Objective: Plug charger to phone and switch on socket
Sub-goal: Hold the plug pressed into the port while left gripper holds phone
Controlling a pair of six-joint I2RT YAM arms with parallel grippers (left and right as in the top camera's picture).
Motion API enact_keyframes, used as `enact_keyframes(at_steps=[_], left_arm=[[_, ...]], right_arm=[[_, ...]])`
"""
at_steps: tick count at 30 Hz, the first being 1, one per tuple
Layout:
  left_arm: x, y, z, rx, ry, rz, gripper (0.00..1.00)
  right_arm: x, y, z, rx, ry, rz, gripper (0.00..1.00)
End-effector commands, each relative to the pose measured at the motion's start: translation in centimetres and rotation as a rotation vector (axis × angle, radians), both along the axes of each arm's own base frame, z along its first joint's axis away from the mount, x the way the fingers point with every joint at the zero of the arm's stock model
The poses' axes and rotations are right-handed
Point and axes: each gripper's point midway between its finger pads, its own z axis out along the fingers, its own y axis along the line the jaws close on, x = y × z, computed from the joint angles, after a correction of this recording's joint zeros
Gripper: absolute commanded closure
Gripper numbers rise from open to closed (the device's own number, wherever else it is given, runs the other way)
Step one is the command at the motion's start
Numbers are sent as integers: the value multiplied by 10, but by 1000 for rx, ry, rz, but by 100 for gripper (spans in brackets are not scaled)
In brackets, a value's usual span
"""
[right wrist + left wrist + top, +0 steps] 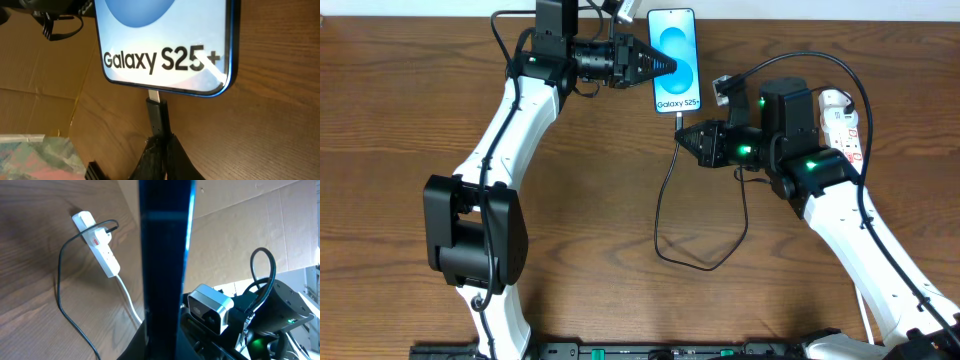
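Phone is screen-up above the far middle of the table, bottom edge toward the right arm. It is held well above the wood, not resting on it.

Charger plug is lined up at the bottom port. A sliver of metal tip shows between plug body and phone edge, so it is judged not fully seated.

The plug is pinched in the right gripper, jaws narrow around it. The phone's side edge is clamped by the left gripper.

The push should be made straight along the phone's long axis, no yaw, with the phone braced against it. Angled force risks a jammed tip.

Cable lies in a loose loop, so little drag is expected.

Socket sits far right, beside the right arm. Its switch is best left until the plug is released.
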Motion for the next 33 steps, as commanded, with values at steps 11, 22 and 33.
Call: enact_keyframes(at_steps=[11,22,33], left_arm=[[-17,0,24,-47,-68,-73,93],[-16,0,24,-45,-71,-71,93],[-16,0,24,-44,-71,-68,93]], right_arm=[[2,-2,18,21,-30,-14,99],[4,-2,18,22,-32,-26,99],[0,5,17,11,-43,-5,99]])
